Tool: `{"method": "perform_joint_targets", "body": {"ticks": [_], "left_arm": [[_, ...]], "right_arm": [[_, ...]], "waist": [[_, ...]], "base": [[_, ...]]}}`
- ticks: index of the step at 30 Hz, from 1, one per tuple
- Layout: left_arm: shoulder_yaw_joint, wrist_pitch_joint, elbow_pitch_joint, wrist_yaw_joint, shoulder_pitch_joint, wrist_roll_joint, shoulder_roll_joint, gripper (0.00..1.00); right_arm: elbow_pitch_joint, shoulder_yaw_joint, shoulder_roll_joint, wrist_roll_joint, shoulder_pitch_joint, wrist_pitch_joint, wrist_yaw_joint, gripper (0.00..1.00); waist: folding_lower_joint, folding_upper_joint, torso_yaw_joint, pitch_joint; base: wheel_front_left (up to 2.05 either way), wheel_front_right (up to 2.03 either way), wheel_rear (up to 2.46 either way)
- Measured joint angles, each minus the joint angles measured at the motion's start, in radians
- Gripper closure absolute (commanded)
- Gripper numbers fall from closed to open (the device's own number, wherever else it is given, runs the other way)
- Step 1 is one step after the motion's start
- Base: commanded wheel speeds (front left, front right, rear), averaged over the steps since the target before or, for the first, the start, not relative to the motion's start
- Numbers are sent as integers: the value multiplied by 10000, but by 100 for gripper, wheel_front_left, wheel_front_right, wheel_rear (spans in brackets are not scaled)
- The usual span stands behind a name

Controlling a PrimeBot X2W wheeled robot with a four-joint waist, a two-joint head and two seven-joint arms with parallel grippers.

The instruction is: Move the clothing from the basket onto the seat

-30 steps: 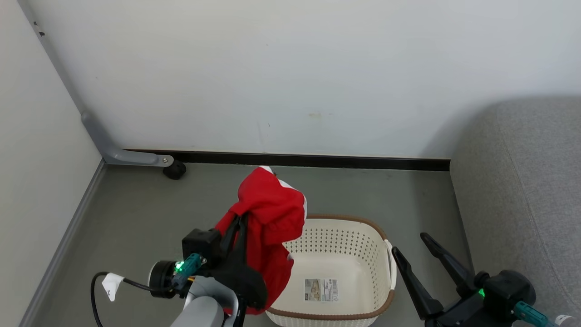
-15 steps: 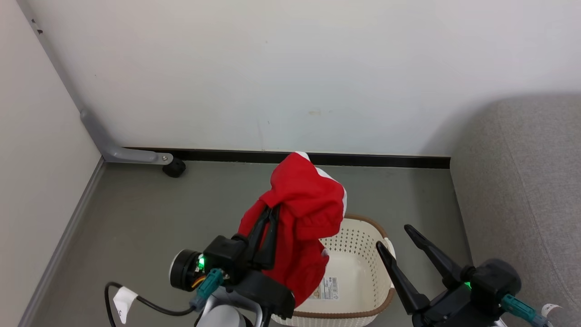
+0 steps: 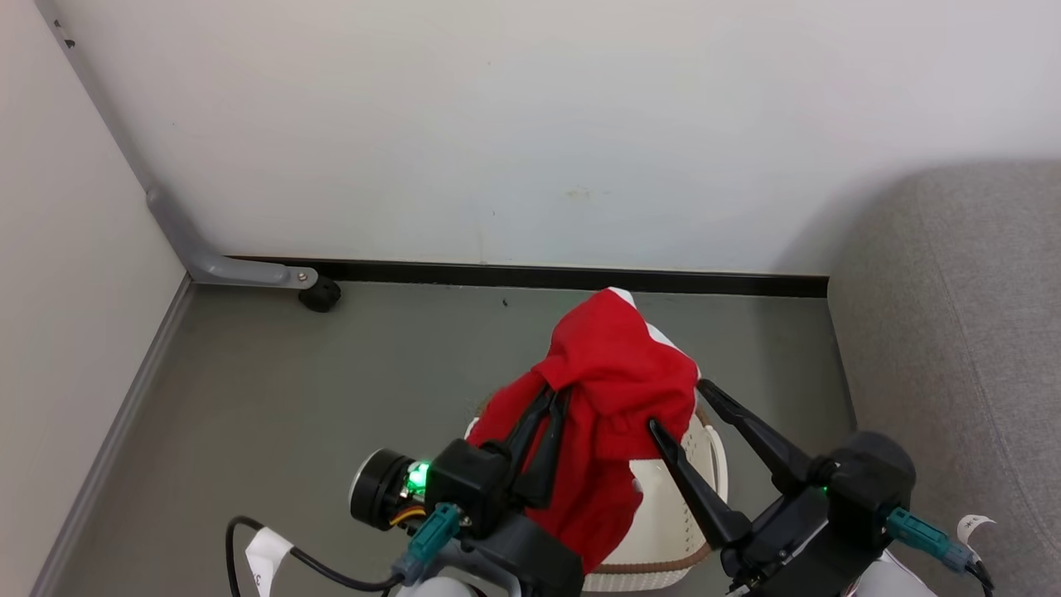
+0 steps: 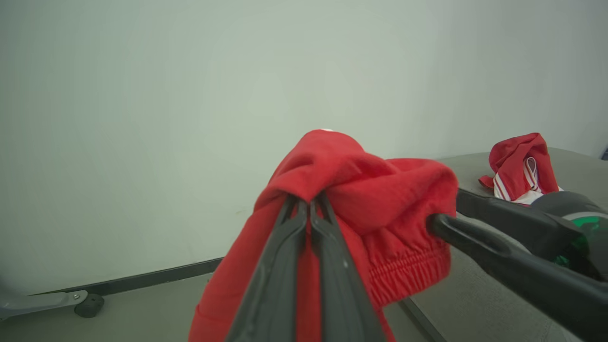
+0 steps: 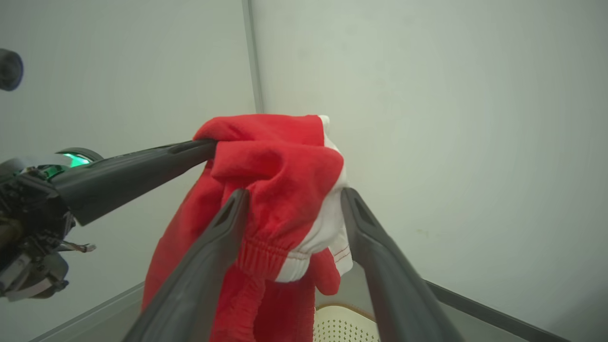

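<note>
Left end effector [image 3: 557,395]: fingers pressed together on a fold near the top of the red garment [image 3: 617,365]. The cloth drapes off both sides of the fingers and hangs in the air.

Right end effector [image 3: 675,404]: fingers spread wide, one on either side of the garment's gathered elastic edge (clearest in the right wrist view). The fabric sits between them and is not pinched. I cannot tell whether the pads touch the cloth.

Basket [image 3: 719,464]: on the floor [image 3: 331,398] right below the hanging garment, which hides most of it. The little of its inside that shows looks bare.

Seat [image 3: 953,332]: to the right, near the basket, running back to the far wall [image 3: 530,124]. A second red garment [image 4: 520,164], with white stripes, already lies on it.

Step in hand (my judgement): mid-transfer. This garment is out of the basket but not yet over the seat, and the right arm looks placed to take a second hold.

Next move calls for:
- Either closing the right fingers on the elastic edge to share the load, or drawing them clear.
- Then carrying the garment rightward with the trailing hem high enough to clear the basket rim and the seat's edge.
- Letting go only once most of the cloth is over the cushion.
</note>
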Motion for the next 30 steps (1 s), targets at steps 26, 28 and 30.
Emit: {"method": "perform_joint_targets", "body": {"ticks": [26,28,30], "left_arm": [[-1085,1505,-1325,0,15,-54,2,100],[-1131,1515,-1350,0,15,-92,0,100],[-1129,1593,-1360,0,12,-123,2,100]], "right_arm": [[355,1526,-1137,1609,-1080,0,0,67],[357,1547,-1181,1766,-1109,0,0,100],[355,1620,-1239,1918,-1175,0,0,100]], "waist": [[0,0,35,354],[0,0,29,364],[0,0,26,367]], "base": [[0,0,0],[0,0,0],[0,0,0]]}}
